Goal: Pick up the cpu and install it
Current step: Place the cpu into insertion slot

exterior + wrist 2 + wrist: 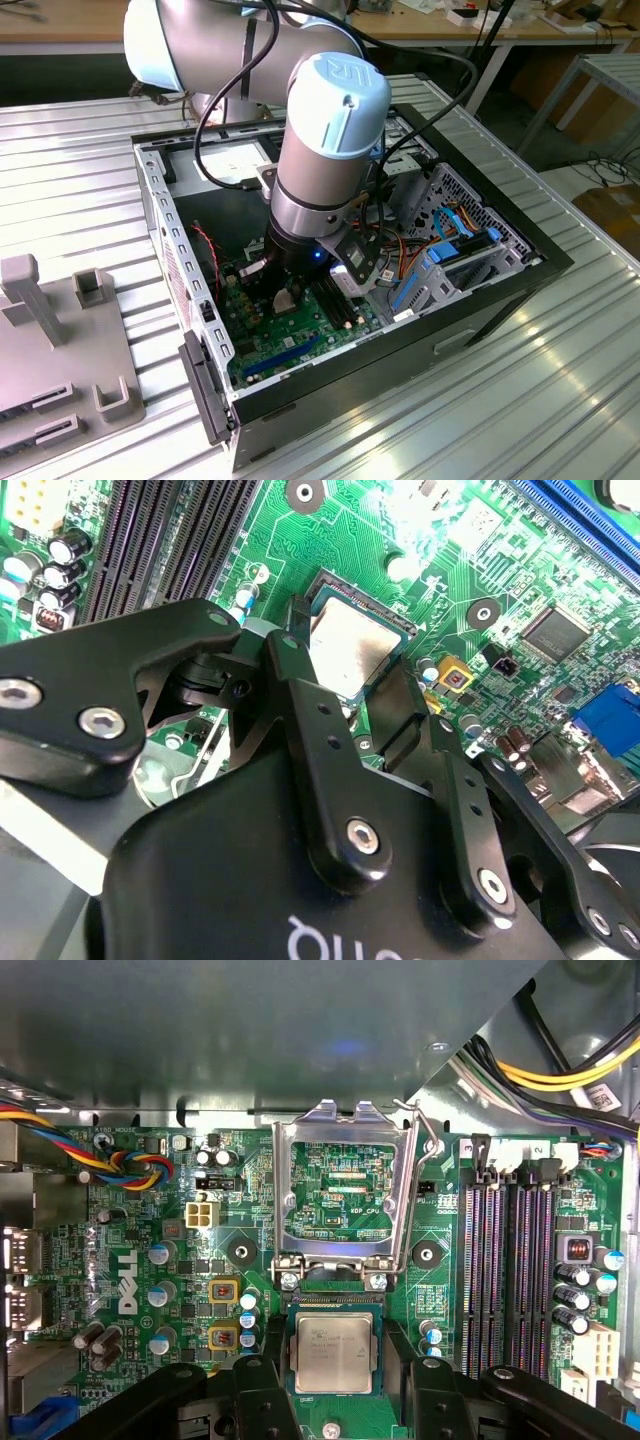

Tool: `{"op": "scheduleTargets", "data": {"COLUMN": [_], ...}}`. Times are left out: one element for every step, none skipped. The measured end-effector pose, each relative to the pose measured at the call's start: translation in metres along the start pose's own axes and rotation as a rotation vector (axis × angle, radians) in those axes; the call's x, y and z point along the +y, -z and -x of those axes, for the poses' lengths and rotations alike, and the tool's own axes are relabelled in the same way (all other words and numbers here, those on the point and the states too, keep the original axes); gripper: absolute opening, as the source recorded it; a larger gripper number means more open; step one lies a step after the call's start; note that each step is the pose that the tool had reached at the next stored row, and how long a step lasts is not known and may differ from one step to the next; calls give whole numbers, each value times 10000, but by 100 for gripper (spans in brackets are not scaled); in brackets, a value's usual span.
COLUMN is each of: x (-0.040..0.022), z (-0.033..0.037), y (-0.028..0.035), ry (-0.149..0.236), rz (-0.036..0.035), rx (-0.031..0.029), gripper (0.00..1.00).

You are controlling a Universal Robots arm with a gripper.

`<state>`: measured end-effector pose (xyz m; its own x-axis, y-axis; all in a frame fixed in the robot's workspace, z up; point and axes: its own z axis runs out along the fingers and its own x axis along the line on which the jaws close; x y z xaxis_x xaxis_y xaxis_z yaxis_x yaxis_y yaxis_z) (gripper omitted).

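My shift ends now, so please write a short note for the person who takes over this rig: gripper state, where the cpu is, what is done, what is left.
Gripper: low inside the computer case, straddling the cpu; I cannot tell whether it grips it.
Cpu: lies flat in the socket on the motherboard, metal top up.
Done: cpu brought to the socket and apparently set in.
Left: load plate stands open, not yet closed over the cpu.
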<state>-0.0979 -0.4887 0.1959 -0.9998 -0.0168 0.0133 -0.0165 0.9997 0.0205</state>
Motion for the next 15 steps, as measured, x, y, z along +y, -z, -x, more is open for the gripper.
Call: {"op": "scheduleTargets", "data": {"x": [0, 0, 0, 0, 0, 0, 0, 0, 0, 0, 0, 0, 0, 0, 0], "z": [0, 0, 0, 0, 0, 0, 0, 0, 0, 0, 0, 0, -1, -1, 0], "y": [-1, -2, -2, -2, -2, -2, -3, -3, -3, -3, -4, -4, -5, -5, -5], "ry": [0, 0, 1, 0, 0, 0, 0, 0, 0, 0, 0, 0, -1, -1, -1], "rz": [1, 2, 2, 1, 2, 2, 2, 2, 2, 3, 2, 3, 4, 4, 4], "rx": [-1, -1, -1, -1, -1, -1, -2, -1, -1, -1, -1, -2, 4, -2, -3], "gripper": [47, 47, 47, 47, 47, 47, 47, 47, 47, 47, 47, 47, 48, 48, 54]}}
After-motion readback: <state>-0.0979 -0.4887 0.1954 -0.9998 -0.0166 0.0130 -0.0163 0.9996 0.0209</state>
